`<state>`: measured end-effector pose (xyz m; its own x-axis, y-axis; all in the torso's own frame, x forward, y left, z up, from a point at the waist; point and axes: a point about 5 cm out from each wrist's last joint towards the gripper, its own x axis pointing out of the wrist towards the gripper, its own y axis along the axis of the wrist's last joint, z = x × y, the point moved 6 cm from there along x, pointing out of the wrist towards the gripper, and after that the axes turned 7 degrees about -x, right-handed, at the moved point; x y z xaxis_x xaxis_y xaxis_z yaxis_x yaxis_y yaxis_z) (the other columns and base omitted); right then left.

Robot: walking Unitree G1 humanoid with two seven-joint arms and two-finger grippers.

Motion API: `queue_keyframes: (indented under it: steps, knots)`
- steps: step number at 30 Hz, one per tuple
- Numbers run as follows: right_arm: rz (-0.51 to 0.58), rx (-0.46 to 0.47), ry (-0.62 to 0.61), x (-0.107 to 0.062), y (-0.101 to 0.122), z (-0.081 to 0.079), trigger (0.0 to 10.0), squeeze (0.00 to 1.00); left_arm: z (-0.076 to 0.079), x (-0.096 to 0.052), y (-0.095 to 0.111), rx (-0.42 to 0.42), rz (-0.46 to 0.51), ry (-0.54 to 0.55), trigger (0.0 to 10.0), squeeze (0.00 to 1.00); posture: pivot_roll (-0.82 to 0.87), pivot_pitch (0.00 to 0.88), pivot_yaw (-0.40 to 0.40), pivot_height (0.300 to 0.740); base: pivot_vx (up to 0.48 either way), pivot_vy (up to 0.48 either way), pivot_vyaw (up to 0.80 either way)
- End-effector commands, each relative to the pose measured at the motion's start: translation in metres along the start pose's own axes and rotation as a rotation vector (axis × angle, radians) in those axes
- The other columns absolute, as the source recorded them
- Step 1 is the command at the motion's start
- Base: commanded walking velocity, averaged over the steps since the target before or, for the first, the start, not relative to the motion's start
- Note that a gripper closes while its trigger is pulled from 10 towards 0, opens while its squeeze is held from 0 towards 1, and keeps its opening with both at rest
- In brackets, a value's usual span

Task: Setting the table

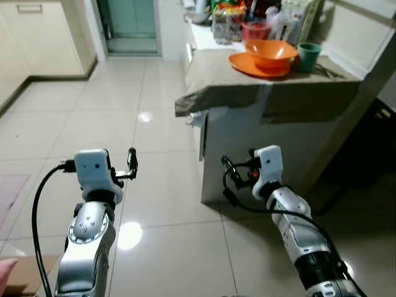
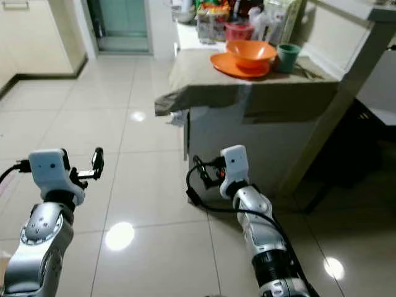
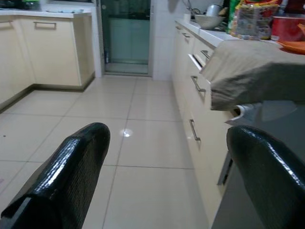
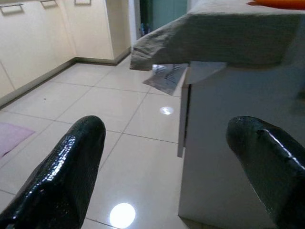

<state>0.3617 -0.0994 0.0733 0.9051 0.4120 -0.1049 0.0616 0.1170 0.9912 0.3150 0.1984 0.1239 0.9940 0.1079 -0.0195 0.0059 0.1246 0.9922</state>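
An orange bowl point(image 1: 270, 52) sits on an orange plate point(image 1: 246, 64) on a small table draped in a grey-brown cloth point(image 1: 223, 83), ahead and to my right. A green cup point(image 1: 309, 55) stands just right of the bowl. My left gripper point(image 1: 132, 162) is raised over the tiled floor, left of the table and about level with its top. It is open with nothing between its fingers. My right gripper point(image 4: 167, 126) is held low in front of the table's white side. It is open and holds nothing.
A red container point(image 1: 255, 31) and jars point(image 1: 226, 21) crowd the counter behind the table. A metal bowl point(image 3: 209, 21) rests further along it. Cream cabinets point(image 1: 37, 37) line the left wall and a glass door point(image 1: 130, 25) closes the far end. A pale slanted post point(image 1: 359, 105) stands right of the table.
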Motion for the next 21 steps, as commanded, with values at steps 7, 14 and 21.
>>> queue_keyframes:
  steps: [7, 14, 21]
  knots:
    - [0.054, -0.04, 0.005, 0.0025, 0.0143, -0.0004, 10.0, 0.0, 0.0038, 0.0014, -0.0014, 0.039, -0.011, -0.017, 10.0, 0.0, -0.05, 0.0, -0.001, 0.74, 0.242, 0.0, 0.0]
    - [0.061, -0.044, 0.009, 0.0025, 0.0149, -0.0017, 10.0, 0.0, 0.0098, 0.0011, 0.0014, 0.044, 0.003, -0.043, 10.0, 0.0, -0.05, 0.0, 0.004, 0.74, 0.469, 0.0, 0.0]
    - [0.069, -0.046, 0.011, 0.002, 0.0155, -0.0027, 10.0, 0.0, 0.0113, 0.001, 0.0038, 0.076, 0.013, -0.058, 10.0, 0.0, -0.05, 0.0, 0.005, 0.74, 0.469, 0.0, 0.0]
